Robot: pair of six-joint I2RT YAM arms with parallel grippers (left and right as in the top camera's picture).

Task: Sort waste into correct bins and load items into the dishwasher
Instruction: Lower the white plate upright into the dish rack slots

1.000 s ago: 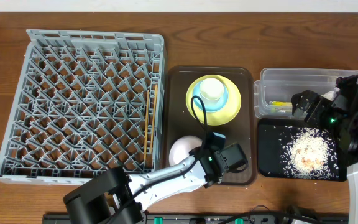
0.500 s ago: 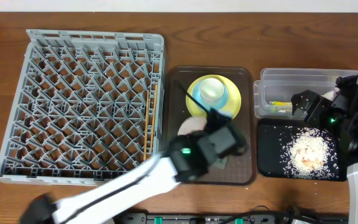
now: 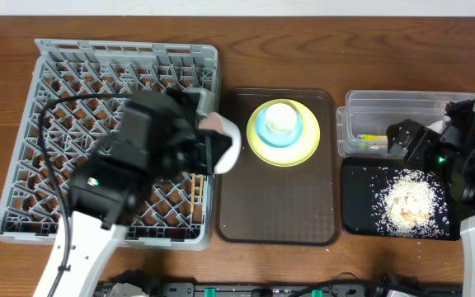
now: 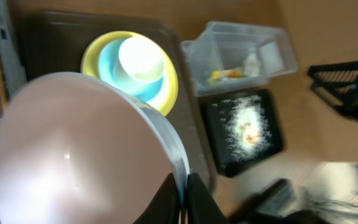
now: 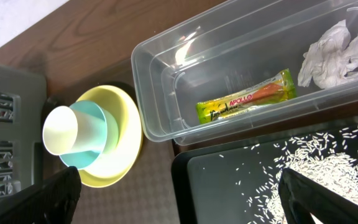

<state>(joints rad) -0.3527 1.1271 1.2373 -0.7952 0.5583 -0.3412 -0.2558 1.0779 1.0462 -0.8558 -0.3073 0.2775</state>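
On my overhead feed the serving tray (image 3: 279, 202) lies centre, its far end bearing a plate (image 3: 306, 148), on it a bowl (image 3: 264, 132), and in that a cup (image 3: 281, 118). Left lies the dish rack (image 3: 81, 124), with chopsticks (image 3: 196, 190) inside along its right wall and a second bowl (image 3: 228, 147) over that wall. Right, the plastic tub (image 3: 402, 96) holds a sachet (image 5: 246, 102) and a napkin (image 5: 331, 53). In front of it, a shallow tray (image 3: 357, 210) holds rice scraps (image 3: 406, 198).

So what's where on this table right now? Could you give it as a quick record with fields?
left gripper: shut on the white bowl rim, bowl at the dish rack right edge
right gripper: open, empty, above clear tub and black tray
brown tray: yellow plate, blue bowl, white cup, stacked
clear tub contents: sachet, napkin
black tray contents: rice scraps
dish rack contents: chopsticks
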